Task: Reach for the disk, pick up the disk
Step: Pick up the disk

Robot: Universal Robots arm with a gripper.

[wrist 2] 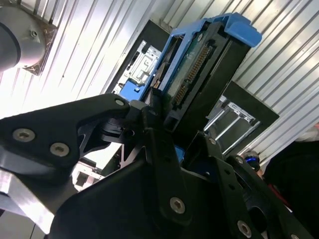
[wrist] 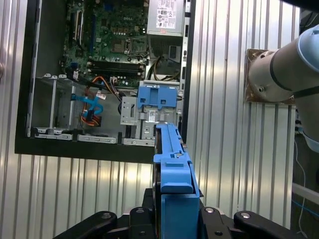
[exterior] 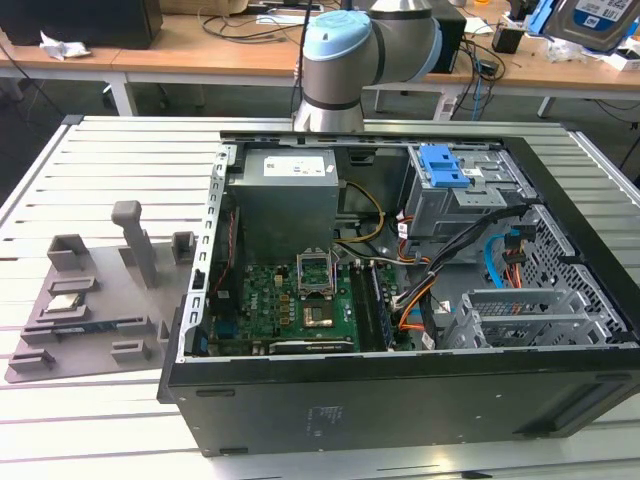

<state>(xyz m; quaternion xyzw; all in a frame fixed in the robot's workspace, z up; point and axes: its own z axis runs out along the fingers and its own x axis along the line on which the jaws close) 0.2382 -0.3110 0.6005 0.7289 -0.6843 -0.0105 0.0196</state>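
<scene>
The disk (wrist 2: 207, 64) is a flat drive in a bright blue bracket, and my gripper (wrist 2: 182, 124) is shut on it, black fingers (wrist 2: 155, 107) pressed against its sides. In the first wrist view the disk's blue bracket edge (wrist: 174, 164) rises from the gripper (wrist: 177, 211), high above the open computer case (wrist: 107, 142). In the exterior view the disk (exterior: 592, 18), with its blue-and-white label, hangs at the upper right, well above the table.
The open computer case (exterior: 400, 385) lies on the slatted metal table (exterior: 110, 150), with a blue clip on a grey drive cage (exterior: 447, 165) inside. A grey fixture plate (exterior: 85, 310) with posts and a small square chip (exterior: 65, 305) sits at the exterior view's left. The arm's base (exterior: 345, 60) stands behind the case.
</scene>
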